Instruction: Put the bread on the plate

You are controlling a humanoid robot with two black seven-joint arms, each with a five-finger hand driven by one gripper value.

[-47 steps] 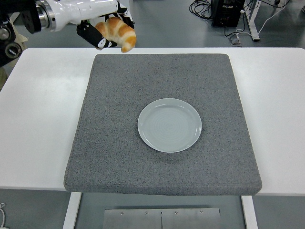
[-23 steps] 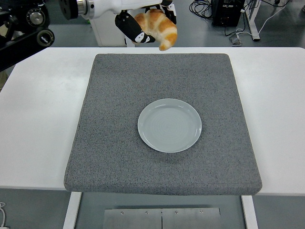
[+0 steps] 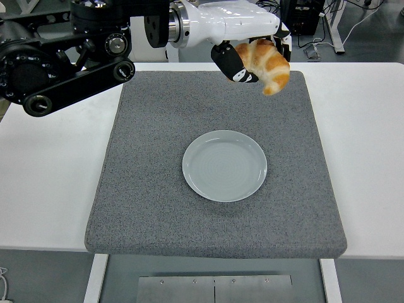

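right now your left hand (image 3: pixel 243 60) has its fingers closed around the bread (image 3: pixel 265 61), a croissant, and holds it in the air over the far part of the mat (image 3: pixel 158 189), above and a little right of the plate (image 3: pixel 225 165), not touching either. the right hand is out of view.

expect the croissant to be light and soft, with a flaky crust that dents or sheds crumbs if you squeeze. it looks dry, so slipping is unlikely; crushing is the greater risk. you hold it at its thick upper part, and the tapered tip hangs free below to the right. that is probably the best place to hold, since the thin ends would likely bend or tear. a gentle grip should do.

the plate is pale, round and shallow, and sits bare near the mat's middle. the grey mat is rough and should keep it from sliding. the mat covers most of the white table (image 3: pixel 50 164).

beyond the far edge you see a grey floor, cables (image 3: pixel 268 9) and dark equipment (image 3: pixel 302 16). 1 plate, 1 croissant, nothing else on the mat.
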